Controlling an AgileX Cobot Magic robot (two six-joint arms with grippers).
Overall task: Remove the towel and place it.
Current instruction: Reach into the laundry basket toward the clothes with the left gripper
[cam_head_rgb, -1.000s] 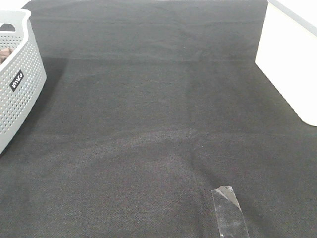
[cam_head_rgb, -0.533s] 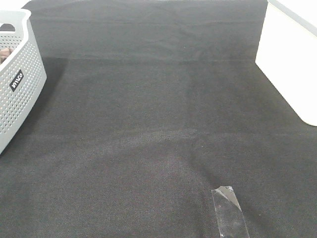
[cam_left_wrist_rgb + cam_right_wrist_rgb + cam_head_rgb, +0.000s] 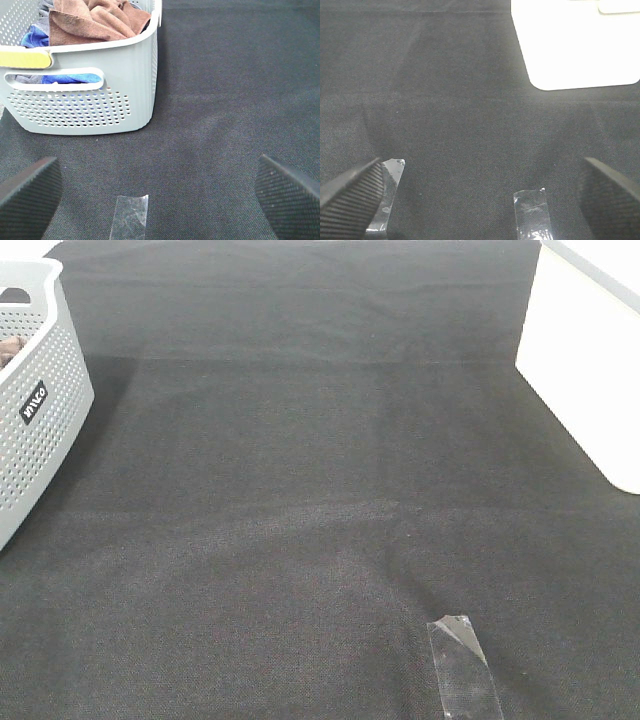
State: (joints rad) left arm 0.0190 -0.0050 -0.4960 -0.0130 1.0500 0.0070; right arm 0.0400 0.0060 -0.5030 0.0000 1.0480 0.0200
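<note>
Your left gripper (image 3: 160, 195) has its fingers wide apart and empty; the brown towel (image 3: 95, 20) lies bundled in the grey basket (image 3: 100, 100) just ahead of them. Your right gripper (image 3: 480, 200) is equally spread, holding nothing; the white object (image 3: 570, 45) beyond its fingers is possibly a bin

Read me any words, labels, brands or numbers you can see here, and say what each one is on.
"MYLCO": white letters on a small black label on the side of the grey basket; small and tilted, so the spelling is unsure.
Yellow sticker on the basket rim: no text shows.
Tape strip on the cloth: blank.
</note>
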